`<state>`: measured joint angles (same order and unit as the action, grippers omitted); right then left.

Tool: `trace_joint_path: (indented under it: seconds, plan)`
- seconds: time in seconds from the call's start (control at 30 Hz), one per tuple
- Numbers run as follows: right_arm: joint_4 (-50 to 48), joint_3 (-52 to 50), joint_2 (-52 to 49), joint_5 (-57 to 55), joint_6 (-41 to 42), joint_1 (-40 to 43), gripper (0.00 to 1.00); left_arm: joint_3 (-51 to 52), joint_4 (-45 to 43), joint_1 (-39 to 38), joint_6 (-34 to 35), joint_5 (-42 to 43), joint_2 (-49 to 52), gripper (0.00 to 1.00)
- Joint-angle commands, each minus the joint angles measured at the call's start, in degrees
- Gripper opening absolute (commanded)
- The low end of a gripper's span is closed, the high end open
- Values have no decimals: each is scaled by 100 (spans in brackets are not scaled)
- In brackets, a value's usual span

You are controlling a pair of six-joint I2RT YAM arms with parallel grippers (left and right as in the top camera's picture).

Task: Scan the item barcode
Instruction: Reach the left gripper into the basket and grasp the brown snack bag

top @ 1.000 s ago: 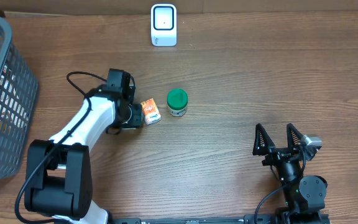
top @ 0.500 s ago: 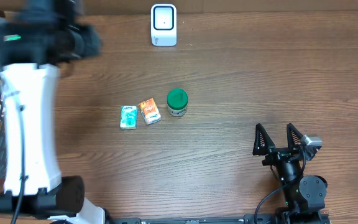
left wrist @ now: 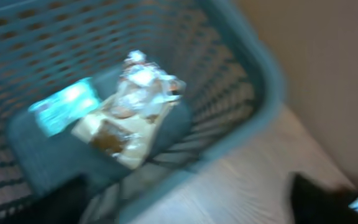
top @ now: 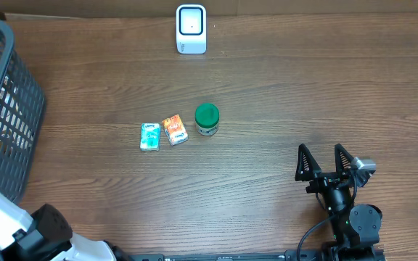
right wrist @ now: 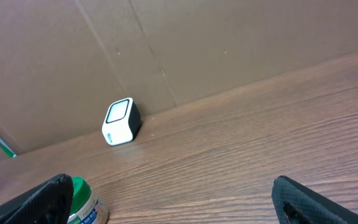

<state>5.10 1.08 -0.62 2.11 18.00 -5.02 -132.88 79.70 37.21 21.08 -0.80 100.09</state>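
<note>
While the left wrist view is blurred, I log both grippers released and empty.
Entry: left gripper (left wrist: 185, 186), fingers spread wide over the basket (left wrist: 253, 93); right gripper (top: 319, 152), fingers apart near the table's (top: 303, 87) front edge; mid-table row of teal packet (top: 149, 136), orange packet (top: 175, 130), green-lidded jar (top: 207, 119), well apart from the white scanner (top: 191, 29).

Fig.: view from my wrist cam. My right gripper (right wrist: 169, 202) is spread wide, w/ nothing btwn the fingertips (right wrist: 300, 199) at the bottom corners. White scanner (right wrist: 120, 121) stands on the wood table (right wrist: 241, 143), just in front of the cardboard wall (right wrist: 197, 43). Green-lidded jar (right wrist: 86, 202) sits bottom left, beside the fingertip on that side.
</note>
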Motion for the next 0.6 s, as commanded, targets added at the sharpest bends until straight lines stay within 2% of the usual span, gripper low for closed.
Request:
trace_joint_path:
  seconds: [0.0,0.1,0.13,0.23,0.43,0.57]
  plan:
    - [-44,-63,46,-52,2,-17,100,649,-271,348,-223,-483,2,100]
    - [-44,-63,46,-52,2,-17,100,1320,-693,586,-544,-494,44,100]
    - [-42,-63,46,-52,2,-17,100,1733,-933,686,-879,-496,144,100]
    - [-42,-63,46,-52,2,-17,100,2138,-1241,719,-1099,-496,378,100]
    - [-44,-63,46,-52,2,-17,100,2352,-1797,710,-1853,-184,1067,100]
    - [-44,-63,46,-52,2,-17,100,2352,-1980,710,-1987,-70,1598,100]
